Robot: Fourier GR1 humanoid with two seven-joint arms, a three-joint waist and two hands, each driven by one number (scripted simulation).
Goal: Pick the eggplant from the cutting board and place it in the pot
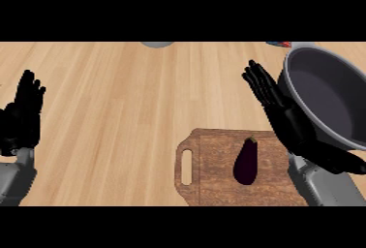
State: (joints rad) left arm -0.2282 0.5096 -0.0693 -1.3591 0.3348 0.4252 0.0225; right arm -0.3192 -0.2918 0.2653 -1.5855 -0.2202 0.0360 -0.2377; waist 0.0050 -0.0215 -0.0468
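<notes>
A dark purple eggplant [247,161] lies lengthwise on the brown wooden cutting board [211,169] near the lower middle. A grey pot [322,97] stands at the right, its rim reaching the board's far right corner. My right hand [286,114] is open, fingers straight and pointing up-left, between the eggplant and the pot, partly covering the pot's left rim. It sits to the upper right of the eggplant and does not touch it. My left hand [22,116] rests open at the left edge, fingers up.
The board has a slot handle [187,167] on its left side. A grey object [157,44] shows at the top edge, and a red and blue item [280,44] peeks beside the pot's top. Bare wooden counter [121,106] spreads left of the board.
</notes>
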